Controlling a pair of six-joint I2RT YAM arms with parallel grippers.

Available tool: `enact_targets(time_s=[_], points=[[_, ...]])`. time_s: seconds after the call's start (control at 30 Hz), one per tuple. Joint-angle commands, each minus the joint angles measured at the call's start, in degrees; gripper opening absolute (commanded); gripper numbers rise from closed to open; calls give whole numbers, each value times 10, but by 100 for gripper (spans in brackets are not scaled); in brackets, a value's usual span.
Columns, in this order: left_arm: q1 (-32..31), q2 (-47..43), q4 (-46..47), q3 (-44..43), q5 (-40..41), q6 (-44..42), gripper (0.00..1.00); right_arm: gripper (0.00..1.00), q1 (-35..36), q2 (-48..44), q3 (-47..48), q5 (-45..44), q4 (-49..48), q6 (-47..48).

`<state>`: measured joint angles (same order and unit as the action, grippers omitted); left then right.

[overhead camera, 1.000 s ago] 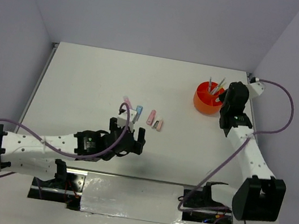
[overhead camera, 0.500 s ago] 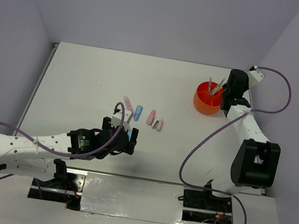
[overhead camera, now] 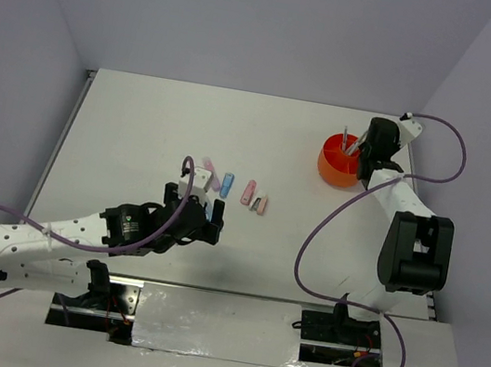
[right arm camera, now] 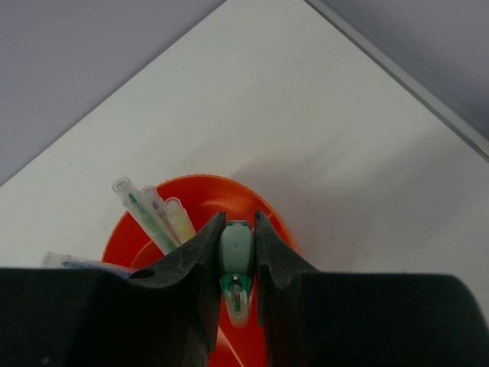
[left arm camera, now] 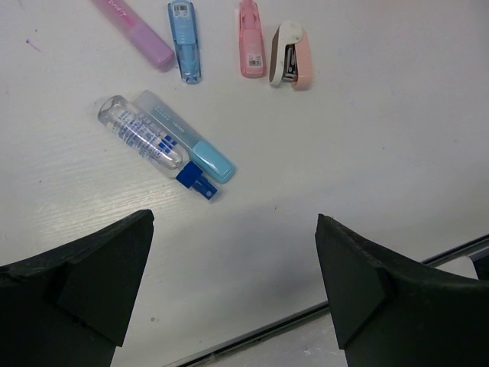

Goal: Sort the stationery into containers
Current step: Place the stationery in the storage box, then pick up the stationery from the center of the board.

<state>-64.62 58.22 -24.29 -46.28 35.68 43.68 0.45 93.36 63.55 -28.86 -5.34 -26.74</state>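
The white table (overhead camera: pixel 143 119) runs wide here, walled on three sides, with a broad stretch of bare surface between the loose stationery at centre and the orange organiser (overhead camera: pixel 333 165), which sits close to the far right corner, just short of the right edge. The left gripper (overhead camera: pixel 207 215) hangs over the near side of the cluster, jaws spread wide, nothing between them, the table's front lip just behind it in the wrist view. The right gripper (right arm camera: pixel 237 229) is over the organiser's rim (right arm camera: pixel 267 222), fingers clamped on a mint-green piece (right arm camera: pixel 236 252) pointing down into it. Clear-barrelled pens (right arm camera: pixel 149 210) lean inside, tinted green and yellow. On the table: a pink highlighter (left arm camera: pixel 137 30) with printing too blurred to read, a clear tube (left arm camera: pixel 145 138) with a blue cap and blue lettering too small to make out, a pale blue marker (left arm camera: pixel 191 141) touching it, a blue stick (left arm camera: pixel 186 42) with a small white label, a pink stick (left arm camera: pixel 250 38), and a pink-and-white mini stapler (left arm camera: pixel 290 65).
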Motion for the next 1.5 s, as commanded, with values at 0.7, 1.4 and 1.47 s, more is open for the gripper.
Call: enact_targets(time_s=[0.7, 1.4, 1.47], points=[[108, 25, 64, 8, -94, -38, 99, 64, 0, -103, -42, 38, 0, -1], [207, 493, 0, -358, -147, -140, 69, 60, 106, -413, -179, 243, 166, 23], [221, 521, -6, -385, -157, -149, 69, 60, 107, -439, -195, 241, 172, 24]])
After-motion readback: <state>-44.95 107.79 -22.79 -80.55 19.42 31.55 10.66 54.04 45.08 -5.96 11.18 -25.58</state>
